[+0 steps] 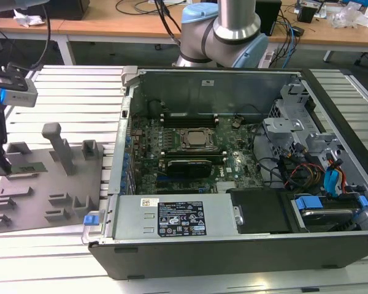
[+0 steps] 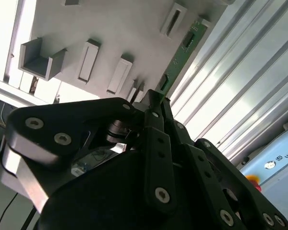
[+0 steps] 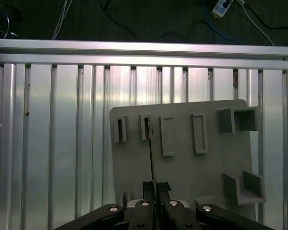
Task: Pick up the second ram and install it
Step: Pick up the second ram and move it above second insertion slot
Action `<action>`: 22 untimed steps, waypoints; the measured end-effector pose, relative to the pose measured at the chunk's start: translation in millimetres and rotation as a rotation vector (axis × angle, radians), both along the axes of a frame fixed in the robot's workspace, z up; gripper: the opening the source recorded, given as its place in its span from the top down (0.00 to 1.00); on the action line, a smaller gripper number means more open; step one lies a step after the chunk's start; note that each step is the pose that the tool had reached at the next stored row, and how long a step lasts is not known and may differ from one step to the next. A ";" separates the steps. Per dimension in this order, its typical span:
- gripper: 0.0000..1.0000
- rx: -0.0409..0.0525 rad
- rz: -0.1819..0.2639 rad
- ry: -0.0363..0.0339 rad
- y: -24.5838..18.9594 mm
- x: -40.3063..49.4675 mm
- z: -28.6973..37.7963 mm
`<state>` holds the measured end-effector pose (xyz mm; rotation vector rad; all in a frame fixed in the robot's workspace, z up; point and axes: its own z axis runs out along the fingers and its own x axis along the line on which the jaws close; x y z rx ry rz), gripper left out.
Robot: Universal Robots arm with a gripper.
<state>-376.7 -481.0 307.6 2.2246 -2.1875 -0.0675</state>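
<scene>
The second ram [image 2: 182, 52] is a thin green board with dark chips, seen edge-on as a narrow line [image 3: 152, 153] in the first wrist view. My gripper [image 2: 156, 103] is shut on one end of it, the black fingertips [image 3: 156, 188] pinching it from both sides. The stick reaches out over the grey plastic tray [image 3: 182, 167] and its rectangular slots. In the exterior view the gripper [image 1: 1, 162] is at the far left edge, with the ram [image 1: 29, 167] lying low over the tray [image 1: 61, 184].
An open computer case [image 1: 233, 245] sits at the exterior view's right of the tray, with its motherboard [image 1: 190, 147] and long black slots [image 1: 190, 114] exposed. Grey posts [image 1: 60, 147] rise from the tray. Ribbed aluminium table [image 3: 53, 143] surrounds the tray. The arm's base [image 1: 224, 37] stands behind the case.
</scene>
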 end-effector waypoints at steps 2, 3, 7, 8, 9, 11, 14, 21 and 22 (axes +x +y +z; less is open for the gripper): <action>0.86 -0.0001 0.000 0.0001 0.0 0.0 5.3; 0.86 0.0000 0.000 0.0000 0.0 0.0 8.7; 0.86 0.0000 0.000 0.0001 0.0 0.0 16.2; 0.86 -0.0001 0.000 0.0001 0.0 0.0 17.8; 0.86 0.0000 0.000 0.0001 0.0 0.0 19.4; 0.86 0.0000 0.000 0.0001 0.0 0.0 22.1; 0.86 0.0000 0.000 0.0000 0.0 0.0 29.3; 0.86 0.0000 0.000 0.0000 0.0 0.0 43.4; 0.86 0.0000 0.000 0.0001 0.0 0.0 45.9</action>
